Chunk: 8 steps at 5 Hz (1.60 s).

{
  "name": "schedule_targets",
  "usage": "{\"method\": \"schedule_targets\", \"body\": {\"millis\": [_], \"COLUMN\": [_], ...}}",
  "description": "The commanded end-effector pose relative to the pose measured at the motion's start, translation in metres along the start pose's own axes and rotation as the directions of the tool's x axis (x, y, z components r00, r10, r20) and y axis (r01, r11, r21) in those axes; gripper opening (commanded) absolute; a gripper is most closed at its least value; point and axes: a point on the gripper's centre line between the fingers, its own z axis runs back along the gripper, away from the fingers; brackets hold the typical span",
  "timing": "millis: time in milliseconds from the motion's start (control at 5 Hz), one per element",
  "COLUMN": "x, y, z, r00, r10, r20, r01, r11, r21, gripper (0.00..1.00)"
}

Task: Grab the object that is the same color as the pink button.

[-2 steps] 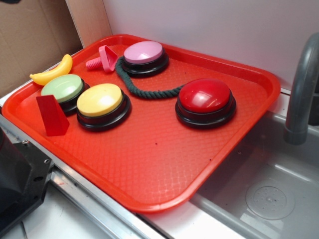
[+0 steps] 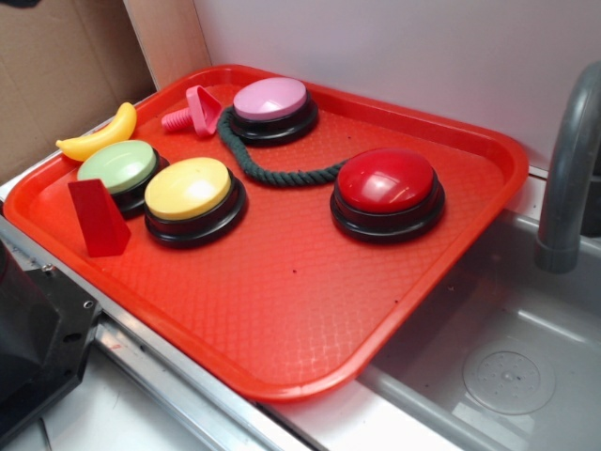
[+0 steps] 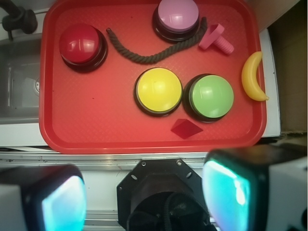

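Observation:
The small pink toy piece (image 2: 194, 111) lies on the red tray (image 2: 282, 319) at its far left, just left of the pink button (image 2: 271, 101). In the wrist view the pink piece (image 3: 215, 38) sits right of the pink button (image 3: 177, 15) near the tray's top edge. My gripper (image 3: 144, 195) is open and empty, high above the robot base, well short of the tray's near edge. Its two fingers (image 3: 231, 192) frame the bottom of the wrist view. The gripper does not show in the exterior view.
On the tray: red button (image 2: 386, 188), yellow button (image 2: 190, 193), green button (image 2: 120, 169), dark red wedge block (image 2: 96, 218), dark green rope (image 2: 272, 169), yellow banana (image 2: 99, 136). A sink (image 2: 498, 366) with a grey tap (image 2: 573, 169) lies to the right. The black robot base (image 3: 161, 192) is below.

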Motion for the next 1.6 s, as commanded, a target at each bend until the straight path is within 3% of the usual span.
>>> {"method": "schedule_targets", "body": {"millis": [0,200,400,600,800,1000,1400], "x": [0.022,0.031,0.052,0.075,0.103,0.129,0.167], "y": [0.039,0.059,0.098,0.120,0.130,0.144,0.159], "z": [-0.020,-0.033,-0.058,-0.079,-0.100,-0.126,-0.179], "r00": [0.999,0.999,0.982,0.976,0.959,0.952,0.911], "r10": [-0.019,-0.047,-0.183,-0.213,-0.252,-0.285,-0.393], "r20": [0.045,0.021,0.048,0.045,0.129,0.110,0.125], "r01": [0.018,0.046,0.177,0.205,0.222,0.256,0.367], "r11": [0.999,0.997,0.977,0.968,0.953,0.940,0.911], "r21": [0.028,0.066,0.116,0.142,0.205,0.224,0.188], "gripper": [1.00,1.00,1.00,1.00,1.00,1.00,1.00]}}
